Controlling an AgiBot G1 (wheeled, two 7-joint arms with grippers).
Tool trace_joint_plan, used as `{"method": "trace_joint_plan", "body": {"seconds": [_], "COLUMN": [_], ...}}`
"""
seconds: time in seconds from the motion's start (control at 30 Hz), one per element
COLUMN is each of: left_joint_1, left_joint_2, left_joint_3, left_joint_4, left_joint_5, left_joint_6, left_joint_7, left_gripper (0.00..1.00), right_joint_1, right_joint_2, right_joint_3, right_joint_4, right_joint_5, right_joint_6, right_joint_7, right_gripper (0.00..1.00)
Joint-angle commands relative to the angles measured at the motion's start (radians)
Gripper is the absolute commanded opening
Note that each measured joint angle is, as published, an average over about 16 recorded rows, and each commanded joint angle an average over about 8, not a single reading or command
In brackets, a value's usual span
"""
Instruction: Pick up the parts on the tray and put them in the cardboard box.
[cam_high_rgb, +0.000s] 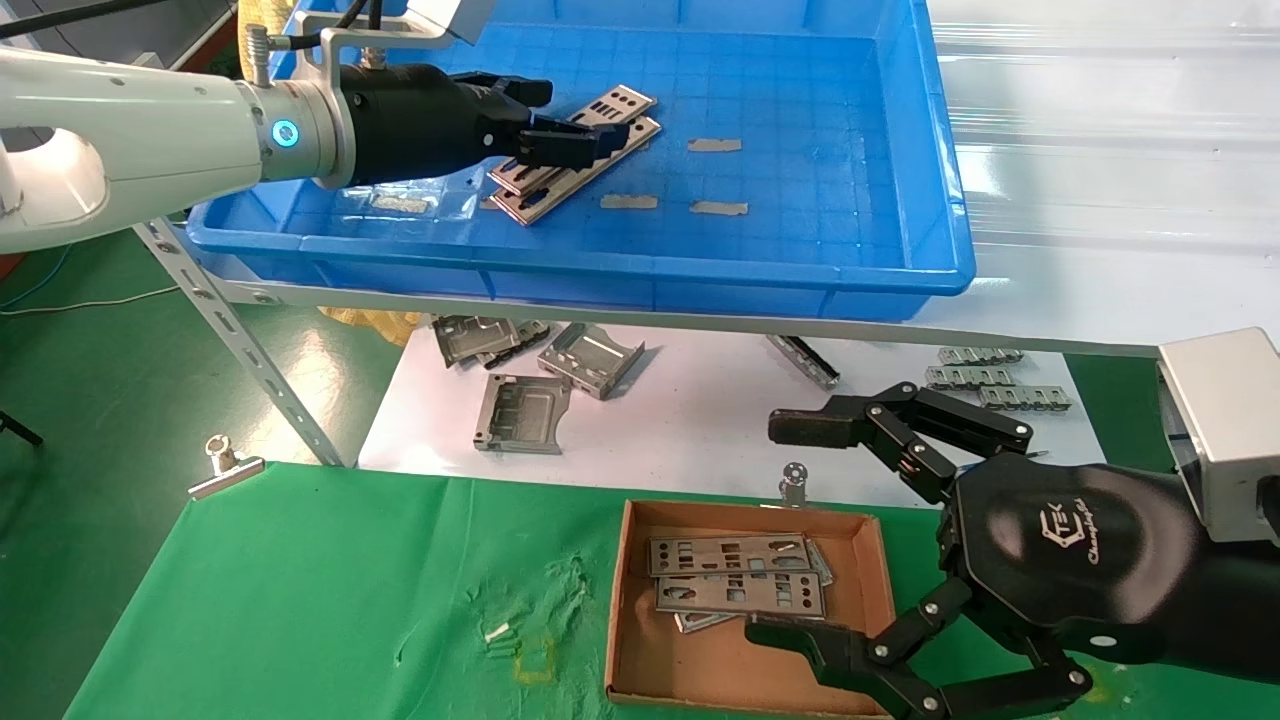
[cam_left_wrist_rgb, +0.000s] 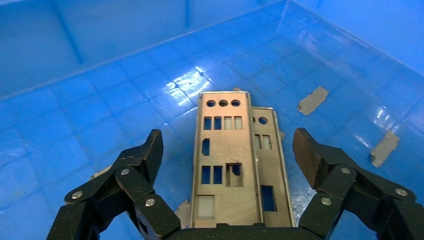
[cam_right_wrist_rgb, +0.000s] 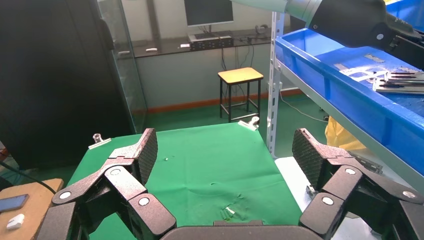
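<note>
Reaching into the tray (cam_high_rgb: 930, 160), the left gripper (cam_high_rgb: 560, 125) is seen spread wide over two remaining parts (cam_high_rgb: 575, 150); several plates (cam_high_rgb: 735, 575) are already in the cardboard box (cam_high_rgb: 880, 570), beside the open, idle right gripper (cam_high_rgb: 790, 530).

White "Changingtek"-like logo script on right gripper (cam_high_rgb: 790, 530) housing, barely legible
</note>
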Motion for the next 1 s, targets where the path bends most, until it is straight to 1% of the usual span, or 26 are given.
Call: {"method": "trace_joint_plan", "body": {"seconds": [0.03,0.6,1.0], "left_joint_1": [0.001,0.018,0.013], "left_joint_2": [0.001,0.003,-0.001], "left_joint_3": [0.001,0.034,0.04], "left_joint_4": [-0.003,-0.03,-0.046], "left_joint_5": [0.0,0.018,0.001], "left_joint_6": [-0.007,-0.039,-0.053], "left_joint_7": [-0.006,-0.061,-0.067], "left_gripper": [0.0,0.0,0.0], "right_joint_1": [0.0,0.0,0.0], "right_joint_2": [0.0,0.0,0.0], "right_joint_3": [0.0,0.0,0.0], "right_joint_4": [0.0,0.0,0.0], "right_joint_5": [0.0,0.0,0.0], "right_joint_6": [0.0,0.0,0.0], "right_joint_7": [0.0,0.0,0.0], "right_gripper": [1.0,1.0,1.0]}}
